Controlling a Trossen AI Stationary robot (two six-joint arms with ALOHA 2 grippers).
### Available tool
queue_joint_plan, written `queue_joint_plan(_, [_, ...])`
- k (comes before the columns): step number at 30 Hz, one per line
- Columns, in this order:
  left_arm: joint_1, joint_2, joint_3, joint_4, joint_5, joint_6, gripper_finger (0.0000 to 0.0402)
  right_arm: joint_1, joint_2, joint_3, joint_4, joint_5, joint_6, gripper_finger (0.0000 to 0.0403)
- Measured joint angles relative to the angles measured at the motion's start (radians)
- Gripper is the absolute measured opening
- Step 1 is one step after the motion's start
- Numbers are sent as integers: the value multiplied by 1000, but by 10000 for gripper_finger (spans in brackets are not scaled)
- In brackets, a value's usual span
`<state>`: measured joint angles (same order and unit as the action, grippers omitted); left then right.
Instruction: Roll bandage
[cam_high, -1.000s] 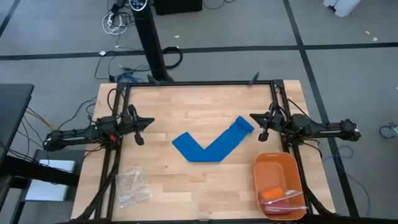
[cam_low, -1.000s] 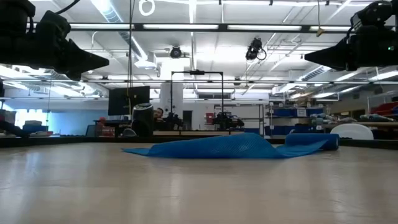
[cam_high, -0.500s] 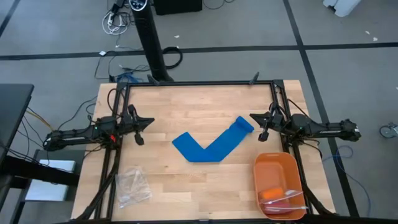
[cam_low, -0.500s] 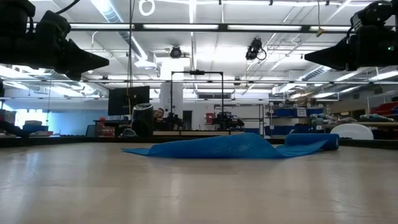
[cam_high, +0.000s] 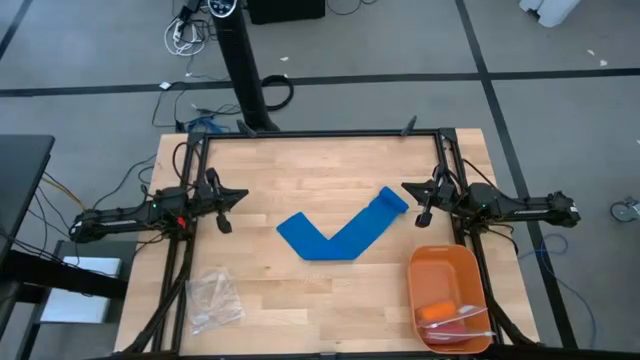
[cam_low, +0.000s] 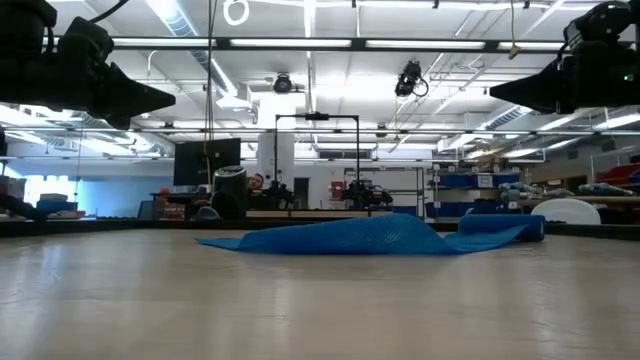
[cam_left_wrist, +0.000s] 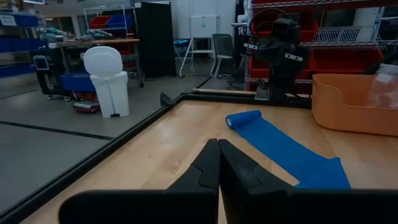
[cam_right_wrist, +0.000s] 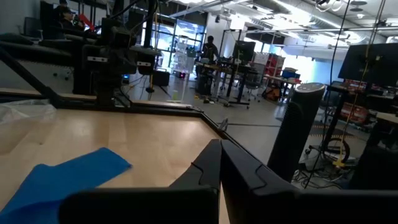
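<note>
The blue bandage (cam_high: 343, 236) lies flat on the table in a V shape, bent over itself at its left end (cam_high: 297, 236); its right end (cam_high: 395, 199) is rolled up a little. It also shows in the low view (cam_low: 375, 236), the left wrist view (cam_left_wrist: 283, 148) and the right wrist view (cam_right_wrist: 59, 177). My left gripper (cam_high: 228, 207) hovers shut at the table's left, well clear of the bandage. My right gripper (cam_high: 418, 203) hovers shut just right of the bandage's rolled end. Both are above the table and empty.
An orange tray (cam_high: 448, 296) with small items stands at the near right corner. A clear plastic bag (cam_high: 213, 297) lies at the near left. A black frame (cam_high: 320, 134) borders the table. Bare wood lies around the bandage.
</note>
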<state>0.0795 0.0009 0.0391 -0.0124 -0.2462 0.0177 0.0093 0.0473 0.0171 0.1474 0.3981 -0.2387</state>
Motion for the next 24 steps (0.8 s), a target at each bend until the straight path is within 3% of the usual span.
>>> queue_joint_plan(24, [0,0,0,0,0,0,6,0,0,0,61,-30,31,6])
